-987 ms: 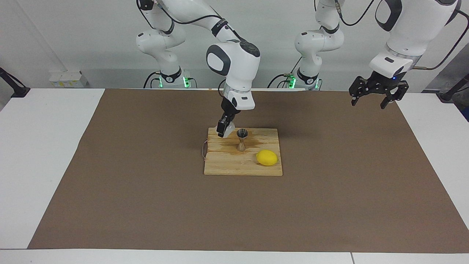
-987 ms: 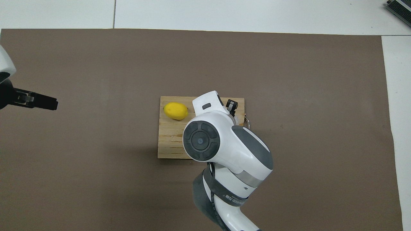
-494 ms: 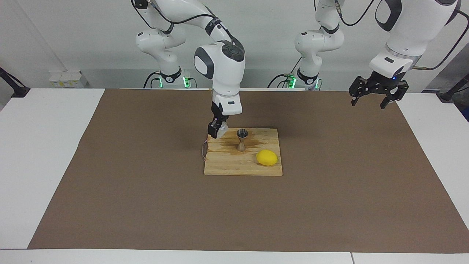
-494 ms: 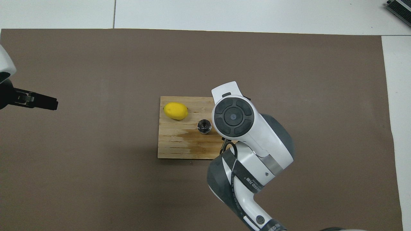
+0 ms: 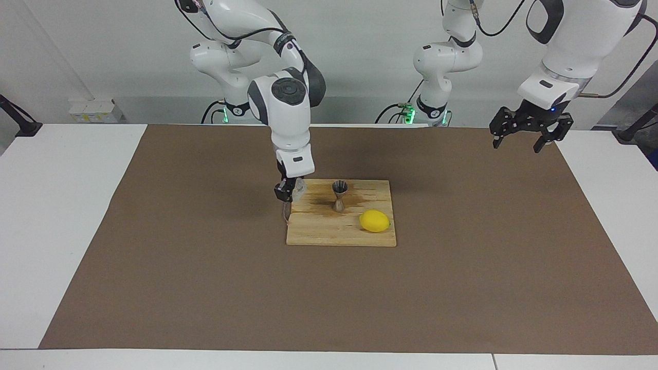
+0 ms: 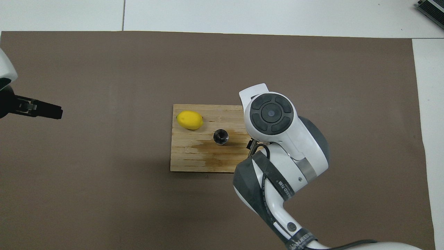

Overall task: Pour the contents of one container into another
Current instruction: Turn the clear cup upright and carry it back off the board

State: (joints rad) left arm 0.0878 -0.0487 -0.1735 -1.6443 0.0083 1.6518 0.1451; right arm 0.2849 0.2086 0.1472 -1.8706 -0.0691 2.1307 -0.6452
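We see a wooden cutting board lying in the middle of a brown mat that covers most of the white counter. A dark wet stain spreads across the board. A yellow lemon rests on the board's corner toward the left arm's end.

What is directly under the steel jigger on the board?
The jigger stands on the wooden board, on a dark wet stain. The board under its foot is hidden.
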